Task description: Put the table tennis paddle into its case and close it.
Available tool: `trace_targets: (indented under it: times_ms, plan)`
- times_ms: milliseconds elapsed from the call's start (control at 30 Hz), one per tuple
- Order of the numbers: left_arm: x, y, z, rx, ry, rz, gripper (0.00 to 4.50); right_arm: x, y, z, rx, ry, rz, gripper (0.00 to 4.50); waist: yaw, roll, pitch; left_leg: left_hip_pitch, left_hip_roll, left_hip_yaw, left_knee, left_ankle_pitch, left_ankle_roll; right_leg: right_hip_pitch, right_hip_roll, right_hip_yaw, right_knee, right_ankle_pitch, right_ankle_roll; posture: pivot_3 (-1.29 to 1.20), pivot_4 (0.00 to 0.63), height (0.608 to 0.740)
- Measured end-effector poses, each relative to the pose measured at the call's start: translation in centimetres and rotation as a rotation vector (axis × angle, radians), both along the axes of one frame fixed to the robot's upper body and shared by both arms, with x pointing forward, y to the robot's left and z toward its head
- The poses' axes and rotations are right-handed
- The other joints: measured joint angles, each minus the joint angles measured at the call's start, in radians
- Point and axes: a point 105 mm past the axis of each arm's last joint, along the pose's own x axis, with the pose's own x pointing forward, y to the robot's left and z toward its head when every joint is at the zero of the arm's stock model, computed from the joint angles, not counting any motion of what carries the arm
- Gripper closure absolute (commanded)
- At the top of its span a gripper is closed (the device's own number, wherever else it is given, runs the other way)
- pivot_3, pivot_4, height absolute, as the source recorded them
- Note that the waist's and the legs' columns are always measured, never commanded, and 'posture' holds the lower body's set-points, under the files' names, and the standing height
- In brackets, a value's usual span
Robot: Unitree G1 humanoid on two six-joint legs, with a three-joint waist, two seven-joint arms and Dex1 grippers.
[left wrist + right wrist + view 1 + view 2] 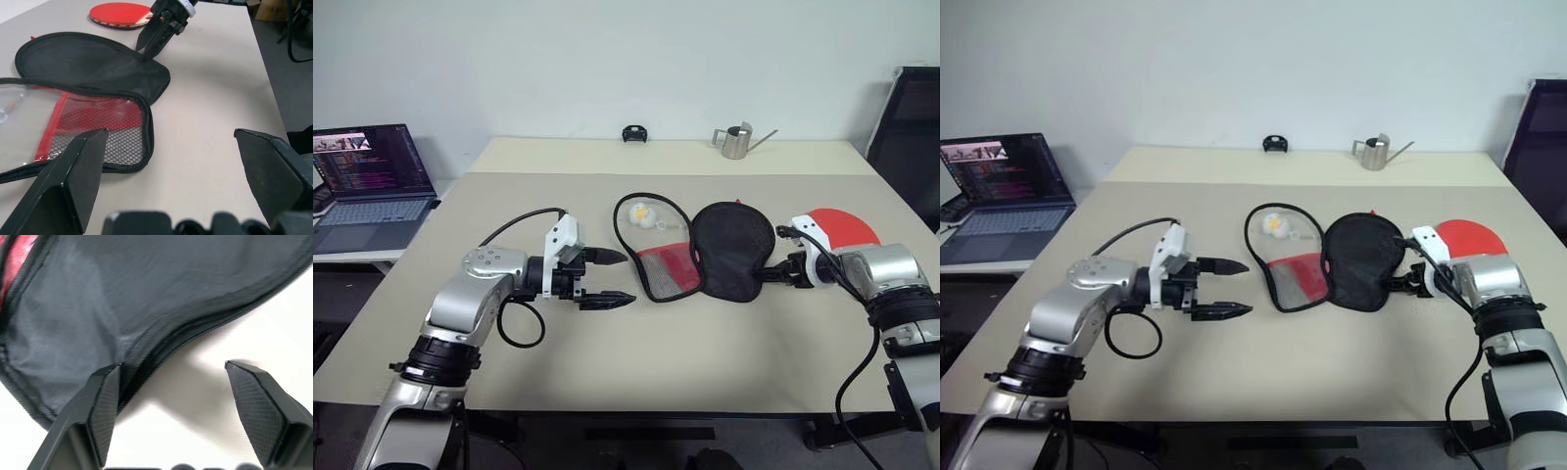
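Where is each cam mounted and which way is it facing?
Head eyes: look forward and down over table, open case, both arms.
Left wrist: looks along the left gripper, open fingers, toward case and paddle.
Right wrist: right gripper, open, at case's black edge.
Shared: all see the case.

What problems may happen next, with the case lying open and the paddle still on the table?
1. The paddle lies behind the right gripper, partly hidden by the arm, so reaching for it may knock it toward the table edge.
2. The right gripper, open at the rim of the case, might drag or fold the black flap when it moves.
3. The small white object on the case's clear panel may get trapped inside.
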Motion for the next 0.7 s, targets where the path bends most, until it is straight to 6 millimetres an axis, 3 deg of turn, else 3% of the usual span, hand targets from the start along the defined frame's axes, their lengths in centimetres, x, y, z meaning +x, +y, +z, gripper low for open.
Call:
trace_targets:
  times_ms: [433,533,700]
  plan:
    - [0.2,-0.3,-0.2,-0.007,0.004,-0.004,0.0,-0.1,1.2,-0.3,0.091,0.018,-0.011,0.82,-0.001,0.0,0.0,0.0,0.0,0.0,0.0,0.0,0.0,0.0,0.0,0.0,0.0,0.0,0.0,0.0,0.15,0.74]
    - [0.2,-0.3,-0.1,-0.006,0.0,-0.005,0.0,-0.1,1.2,-0.5,0.092,0.01,-0.018,1.43,-0.002,0.0,0.0,0.001,0.0,0.0,0.0,0.0,0.0,0.0,0.0,0.0,0.001,0.0,0.0,0.0,0.15,0.74]
    - [0.2,-0.3,-0.1,-0.006,-0.001,-0.005,0.0,0.0,1.6,-0.7,0.084,0.003,-0.008,3.08,-0.004,0.0,0.0,0.001,0.0,0.0,0.0,0.0,0.0,0.0,0.0,0.0,0.001,0.0,0.0,0.0,0.15,0.74]
